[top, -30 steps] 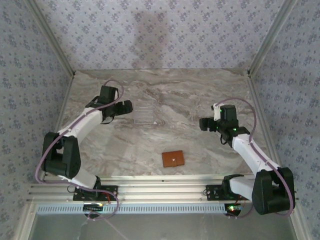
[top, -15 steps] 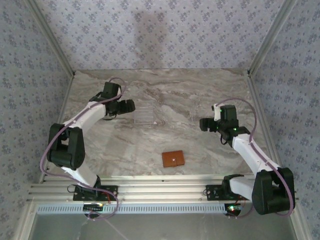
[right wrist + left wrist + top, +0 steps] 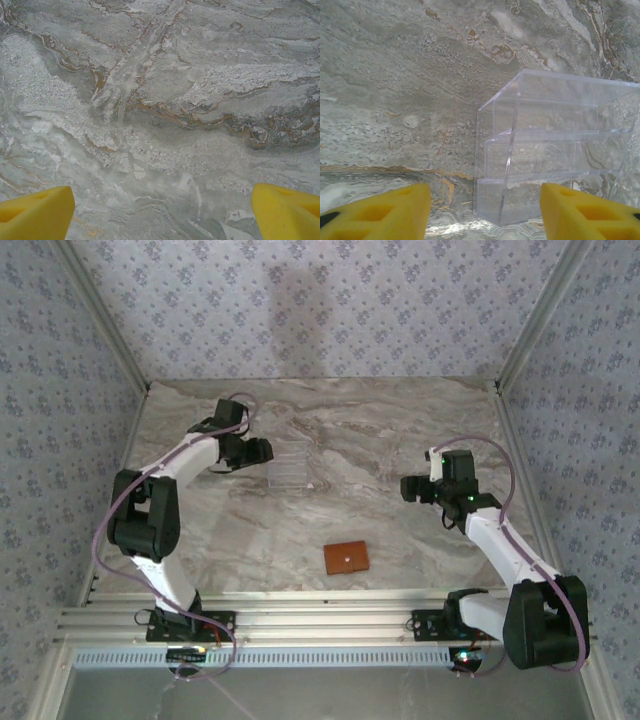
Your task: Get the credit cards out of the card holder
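My left pincer (image 3: 258,451) has moved up to the clear rack (image 3: 288,465) at 11 o'clock, jaws narrowing, half-open, empty. The card holder (image 3: 346,557) at 6 o'clock lies untouched.

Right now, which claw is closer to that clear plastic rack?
Left. The left gripper sits just left of the clear rack, open toward it. The right gripper hovers far off on the rack's other side, over bare table.
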